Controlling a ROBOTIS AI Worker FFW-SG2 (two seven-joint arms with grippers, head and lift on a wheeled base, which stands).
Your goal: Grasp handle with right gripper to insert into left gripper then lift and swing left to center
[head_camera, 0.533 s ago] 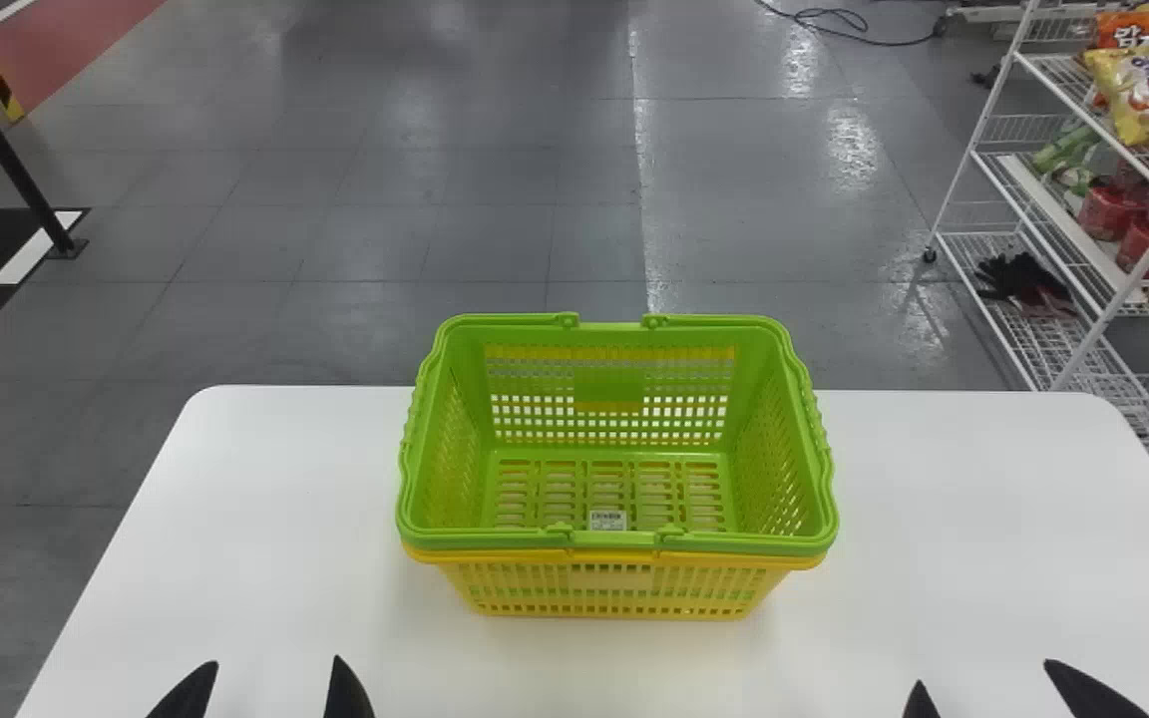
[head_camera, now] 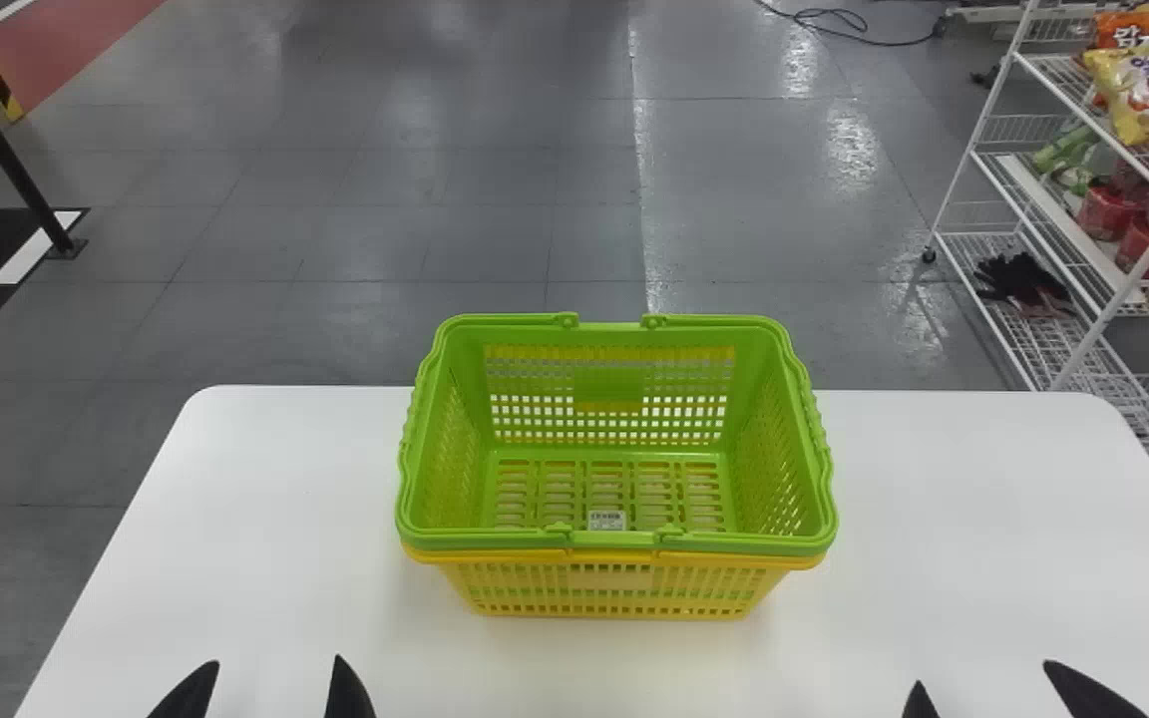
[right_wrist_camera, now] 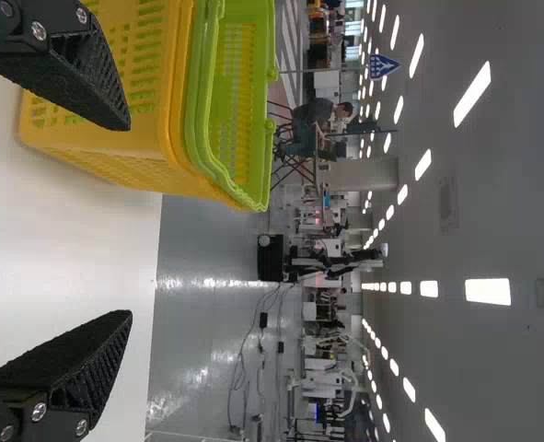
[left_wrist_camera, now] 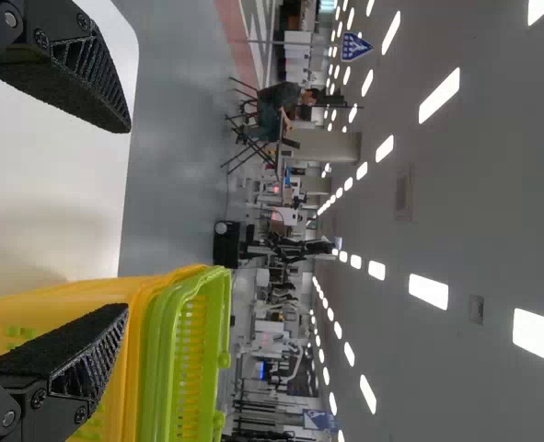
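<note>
Both left gripper and right gripper have their fingers apart, presumably ready for grasping; beyond and between those pairs, a green basket nests inside a yellow basket.

Around me, glossy grey floor runs back beyond the white table, reddish at the head view's upper left. A white wire rack stands at that view's upper right (snack bags up top, I see), and rows of lights line the grey ceiling.
</note>
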